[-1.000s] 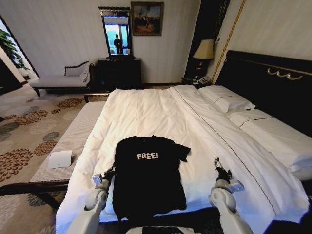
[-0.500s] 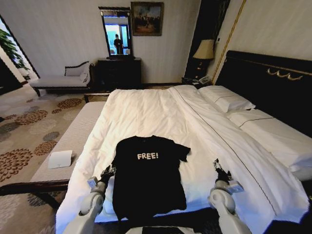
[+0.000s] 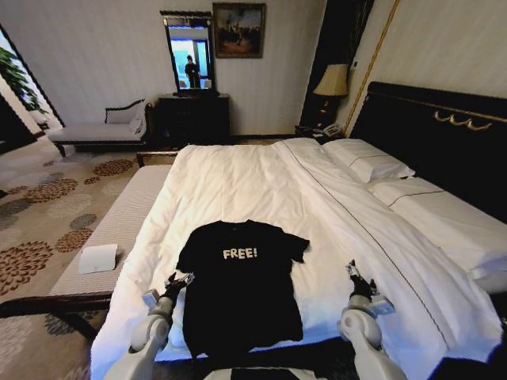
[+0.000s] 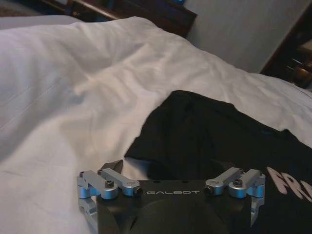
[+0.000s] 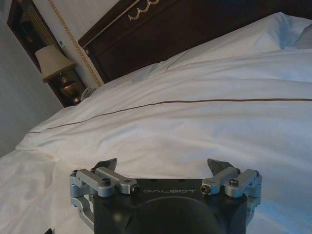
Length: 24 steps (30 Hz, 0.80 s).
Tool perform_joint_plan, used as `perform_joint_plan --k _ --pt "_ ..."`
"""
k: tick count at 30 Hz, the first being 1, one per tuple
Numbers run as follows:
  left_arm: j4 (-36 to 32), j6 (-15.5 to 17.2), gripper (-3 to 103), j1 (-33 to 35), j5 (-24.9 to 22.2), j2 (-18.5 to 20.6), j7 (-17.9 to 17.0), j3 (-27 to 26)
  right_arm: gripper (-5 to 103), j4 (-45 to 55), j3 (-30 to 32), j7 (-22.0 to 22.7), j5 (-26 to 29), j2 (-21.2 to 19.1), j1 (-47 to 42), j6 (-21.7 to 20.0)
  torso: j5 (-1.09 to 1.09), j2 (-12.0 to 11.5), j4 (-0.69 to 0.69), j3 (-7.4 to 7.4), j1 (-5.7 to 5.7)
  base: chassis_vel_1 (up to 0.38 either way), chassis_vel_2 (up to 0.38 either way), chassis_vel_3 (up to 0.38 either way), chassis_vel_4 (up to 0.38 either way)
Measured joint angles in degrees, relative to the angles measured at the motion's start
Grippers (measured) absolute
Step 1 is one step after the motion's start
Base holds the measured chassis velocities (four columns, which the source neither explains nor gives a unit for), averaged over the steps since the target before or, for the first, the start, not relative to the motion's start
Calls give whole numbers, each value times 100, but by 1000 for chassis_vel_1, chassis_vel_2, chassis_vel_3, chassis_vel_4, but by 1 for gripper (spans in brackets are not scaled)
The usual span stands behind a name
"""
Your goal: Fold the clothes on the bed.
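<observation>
Head view: the black "FREE!" T-shirt (image 3: 240,281) lies flat near the foot edge of the bed (image 3: 261,190). The left gripper (image 3: 179,281) hovers at the shirt's left edge; the right gripper (image 3: 354,271) hangs over bare duvet, well apart from the shirt.

Left wrist view: its fingers are spread, the sleeve just ahead.

Right wrist view: its fingers (image 5: 108,166) stand apart over white duvet.

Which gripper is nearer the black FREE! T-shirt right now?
Left. The left gripper is open at the black T-shirt's sleeve-side edge. The right gripper is open over bare white duvet, well clear of the shirt's other side.
</observation>
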Motion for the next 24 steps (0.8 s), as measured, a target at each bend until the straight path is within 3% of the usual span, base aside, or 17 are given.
perform_joint_plan --k 4,6,9,14,17,18,24 --pt "173 3 103 -154 -203 -67 -57 -27 100 -29 7 2 -1 -11 0 0 0 0 0 0 0 0 0 0 0" --pt "247 8 99 -233 -330 -120 -91 -32 100 -53 5 3 -9 -12 4 0 1 0 0 0 0 0 0 0 0" --pt "332 54 84 -348 -588 -223 -142 -38 100 -87 -25 8 -30 -2 31 0 1 0 1 0 0 0 0 0 0" --pt "359 85 74 -391 -718 -254 -149 -47 100 -107 -45 11 -42 5 43 -2 1 0 0 0 0 0 0 0 0" --pt "380 101 57 -397 -853 -255 -158 -82 100 -132 -47 13 -43 -12 55 -5 0 0 0 0 0 0 0 0 0" --pt "380 101 57 -397 -853 -255 -158 -82 100 -132 -47 13 -43 -12 55 -5 0 0 0 0 0 0 0 0 0" --pt "383 128 30 -453 -1136 -261 -184 -147 100 -140 -38 21 -41 -23 46 -9 0 0 0 0 0 0 0 0 0"
